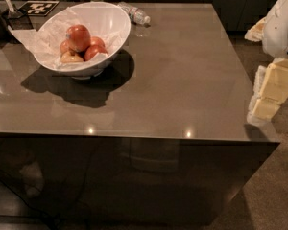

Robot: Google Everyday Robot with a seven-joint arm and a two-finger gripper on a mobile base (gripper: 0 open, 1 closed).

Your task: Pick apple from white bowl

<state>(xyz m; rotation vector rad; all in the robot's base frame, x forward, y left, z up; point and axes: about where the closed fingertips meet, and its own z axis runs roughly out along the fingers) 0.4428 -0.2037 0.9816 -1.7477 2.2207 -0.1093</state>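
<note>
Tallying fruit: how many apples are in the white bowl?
5, all in the white bowl: the largest apple on top, one behind-left, one right, one front-right, a pale one in front. Others may hide beneath. The gripper is off the table's right edge.
</note>
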